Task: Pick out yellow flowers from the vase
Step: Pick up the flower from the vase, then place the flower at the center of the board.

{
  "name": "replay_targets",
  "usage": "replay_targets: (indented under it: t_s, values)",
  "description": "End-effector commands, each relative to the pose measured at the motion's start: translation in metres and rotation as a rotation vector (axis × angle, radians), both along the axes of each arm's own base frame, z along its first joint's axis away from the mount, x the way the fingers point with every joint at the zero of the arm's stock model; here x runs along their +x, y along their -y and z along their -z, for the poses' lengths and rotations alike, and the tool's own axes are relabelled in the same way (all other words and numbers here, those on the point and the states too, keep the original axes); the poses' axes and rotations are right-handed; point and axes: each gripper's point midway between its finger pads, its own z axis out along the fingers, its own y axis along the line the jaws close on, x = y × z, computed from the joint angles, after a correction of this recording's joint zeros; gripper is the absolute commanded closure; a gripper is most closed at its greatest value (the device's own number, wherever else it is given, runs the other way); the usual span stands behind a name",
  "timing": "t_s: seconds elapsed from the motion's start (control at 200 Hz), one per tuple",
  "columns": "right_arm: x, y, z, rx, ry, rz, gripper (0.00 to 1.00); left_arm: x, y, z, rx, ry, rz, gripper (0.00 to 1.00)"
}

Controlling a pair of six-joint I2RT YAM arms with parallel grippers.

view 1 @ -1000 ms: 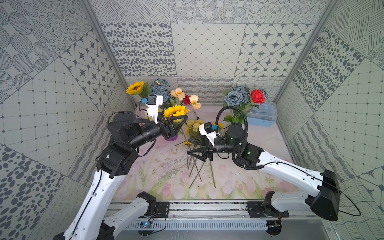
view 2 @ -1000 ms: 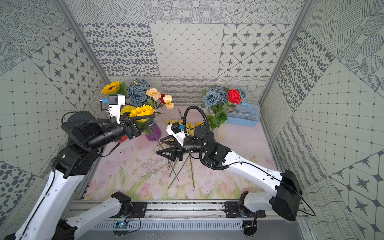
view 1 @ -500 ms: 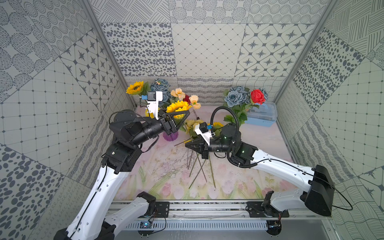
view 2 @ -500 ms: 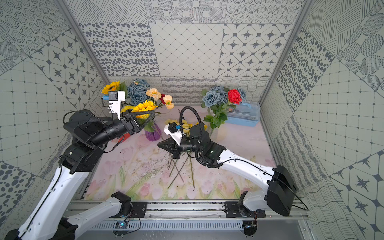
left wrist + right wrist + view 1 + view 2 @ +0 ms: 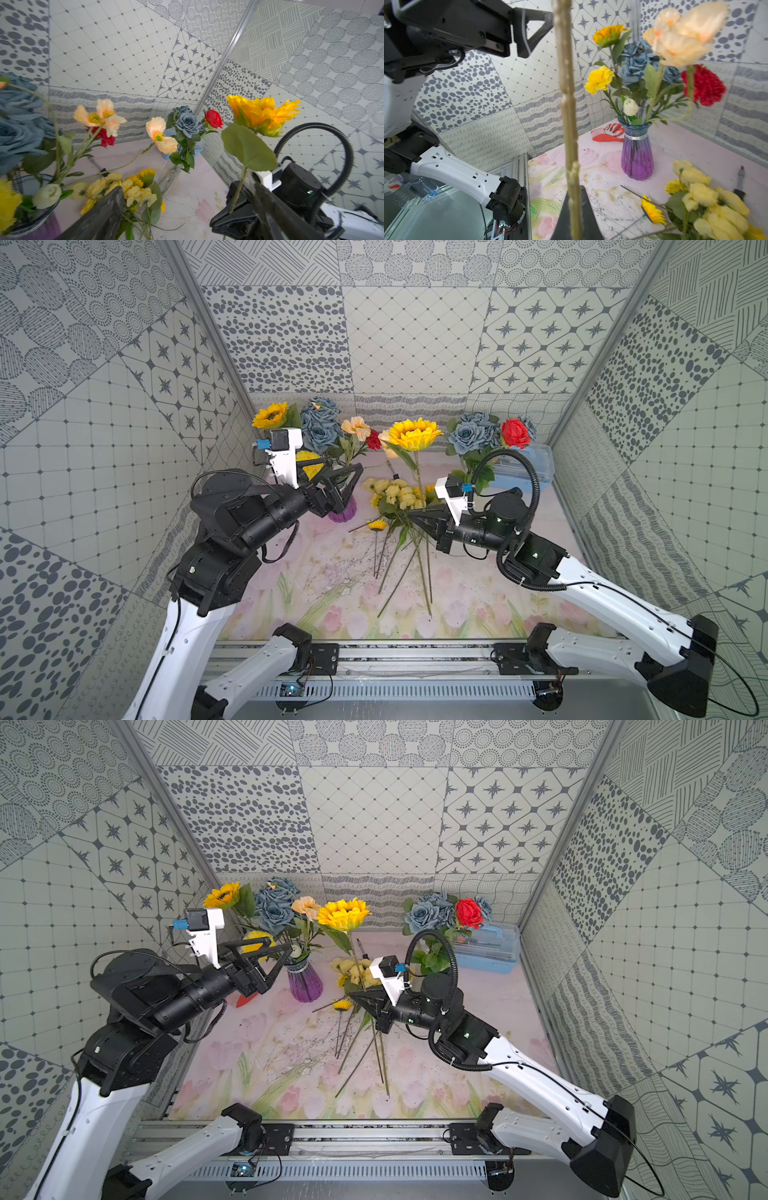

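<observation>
Pinching the green stem of a large sunflower [image 5: 415, 434] between closed jaws, the right gripper [image 5: 414, 515] holds the bloom upright above the floral table [image 5: 478, 593]. Just beside it, a pile of pale yellow roses [image 5: 399, 493] and a small sunflower [image 5: 377, 525] lie on the table, stems fanned toward the front. The left gripper [image 5: 352, 488] hangs with its jaws spread wide and empty next to the purple vase [image 5: 305, 984]. In the vase stand another sunflower [image 5: 271, 415] and a yellow carnation [image 5: 599, 80], among grey-blue roses [image 5: 318, 429] and peach poppies [image 5: 355, 427].
</observation>
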Motion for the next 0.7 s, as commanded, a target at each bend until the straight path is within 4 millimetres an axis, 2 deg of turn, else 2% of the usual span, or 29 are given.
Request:
replay_targets:
  t_s: [0.0,0.12,0.215,0.3,0.5,0.695]
  values:
    - [0.01,0.024,0.032,-0.07,-0.111,0.107,1.0,0.025,-0.07,0.05,0.276,-0.019,-0.414,0.02]
    - [0.018,0.044,0.068,-0.122,-0.218,0.179,1.0,0.044,-0.089,0.083,0.417,-0.067,-0.542,0.02]
    - [0.024,0.051,0.095,-0.151,-0.301,0.22,1.0,0.063,-0.087,0.107,0.478,-0.123,-0.56,0.02]
    - [0.03,0.052,0.112,-0.168,-0.364,0.246,1.0,0.071,-0.085,0.115,0.468,-0.125,-0.57,0.02]
    - [0.056,0.041,0.153,-0.23,-0.482,0.269,1.0,0.064,-0.101,0.123,0.484,-0.137,-0.641,0.02]
    - [0.092,0.024,0.186,-0.278,-0.574,0.305,1.0,0.052,-0.117,0.145,0.48,-0.165,-0.709,0.02]
